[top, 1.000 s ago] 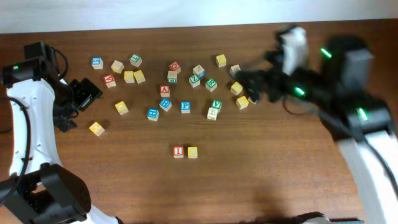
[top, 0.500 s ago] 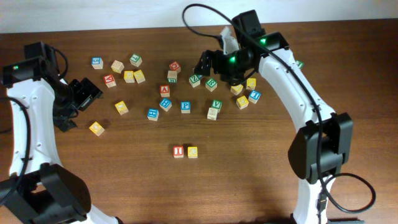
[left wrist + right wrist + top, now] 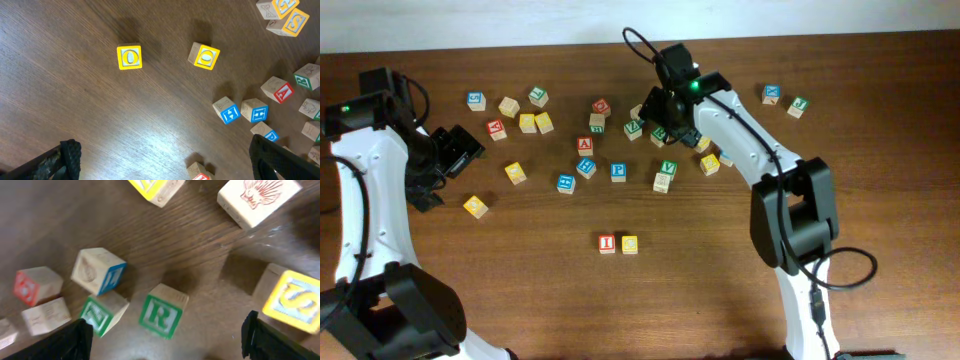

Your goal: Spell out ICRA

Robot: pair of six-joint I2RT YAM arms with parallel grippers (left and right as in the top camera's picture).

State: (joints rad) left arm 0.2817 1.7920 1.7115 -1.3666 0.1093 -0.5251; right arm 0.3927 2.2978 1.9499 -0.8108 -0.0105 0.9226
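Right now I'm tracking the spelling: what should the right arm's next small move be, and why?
Probably lower the open right fingers around the green R block lying between them: the I block and a yellow block already stand side by side, so R seems next.

R block (image 3: 162,316): green block (image 3: 104,314) crowds left; right side open.
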